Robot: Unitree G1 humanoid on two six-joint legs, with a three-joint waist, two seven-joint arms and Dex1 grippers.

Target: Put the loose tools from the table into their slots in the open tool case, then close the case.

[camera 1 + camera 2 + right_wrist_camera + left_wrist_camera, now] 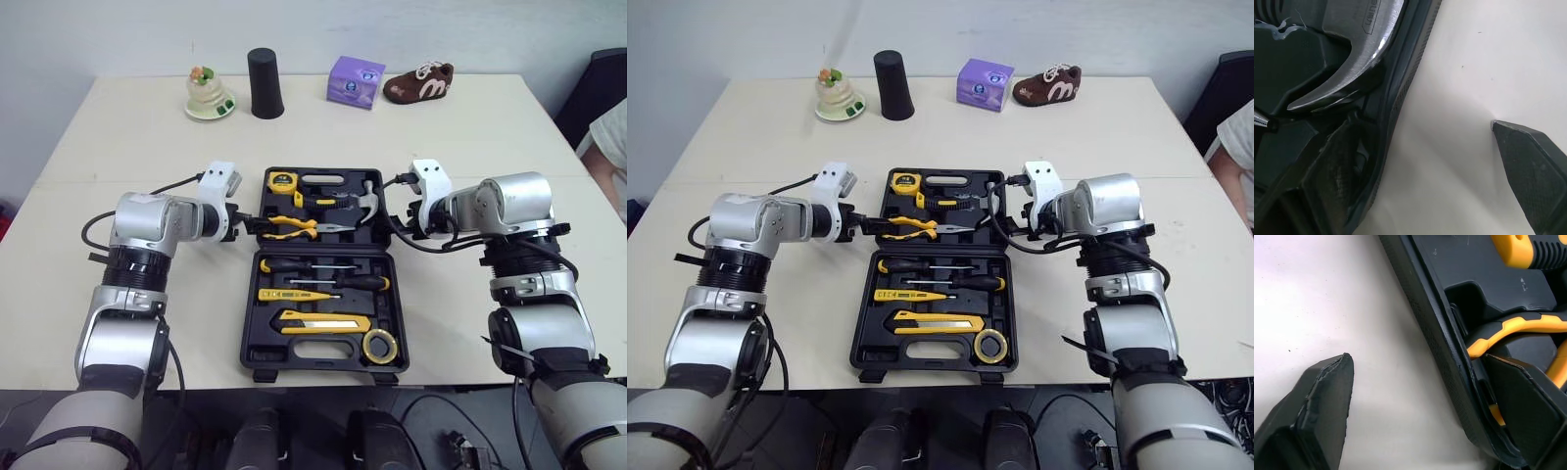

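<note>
The black tool case [250, 313] lies open in the middle of the table. Its far half holds a tape measure [281, 181], a hammer [367, 201] and yellow-handled pliers [294, 227]. The near half holds screwdrivers [323, 266], a yellow utility knife [323, 323] and a tape roll [379, 346]. My left gripper [245, 227] is open and straddles the far half's left wall [1435, 328], one finger [1520, 406] inside by the pliers handle [1508, 328]. My right gripper [397, 217] is open astride the right wall, one finger [1332, 176] inside below the hammer head [1356, 63].
Along the table's far edge stand a small potted ornament [208, 93], a black cylinder [265, 84], a purple box [356, 80] and a brown shoe [419, 82]. A person's sleeve [612, 147] shows at the right edge.
</note>
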